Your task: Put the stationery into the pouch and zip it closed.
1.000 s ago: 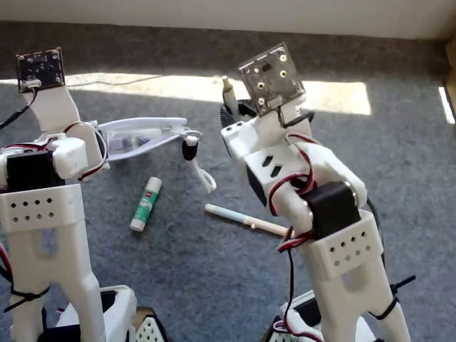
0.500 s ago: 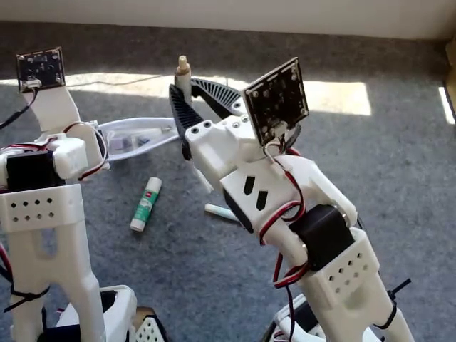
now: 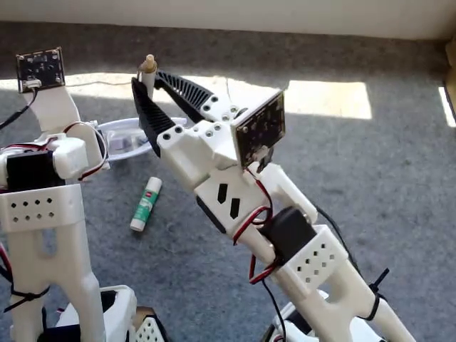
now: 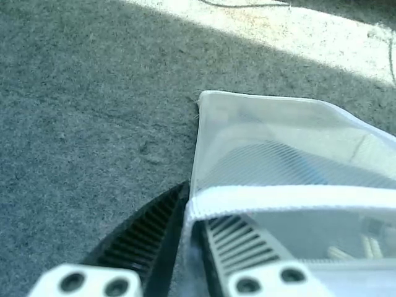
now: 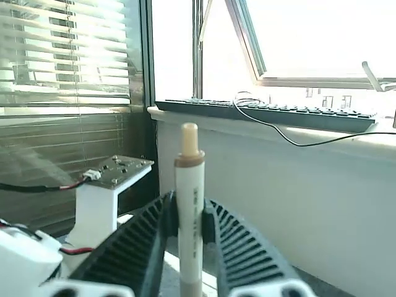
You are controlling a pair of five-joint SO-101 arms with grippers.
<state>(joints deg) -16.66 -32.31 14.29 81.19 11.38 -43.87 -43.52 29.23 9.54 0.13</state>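
Over the pouch [image 3: 122,135], your right hand [image 3: 147,78] grips a pen [image 3: 148,65] upright. Left hand [image 4: 192,199] pinches the pouch rim. Glue stick [image 3: 145,204] lies unpacked on the carpet [image 3: 370,171]; zip undone.

light: strong sun from the window [image 5: 322,37] beyond the right jaws
carpet [image 3: 370,178]: bright band behind the jaws, shade nearer
glare: window panes blown white
pouch [image 4: 291,154]: pale and bright at the left jaws
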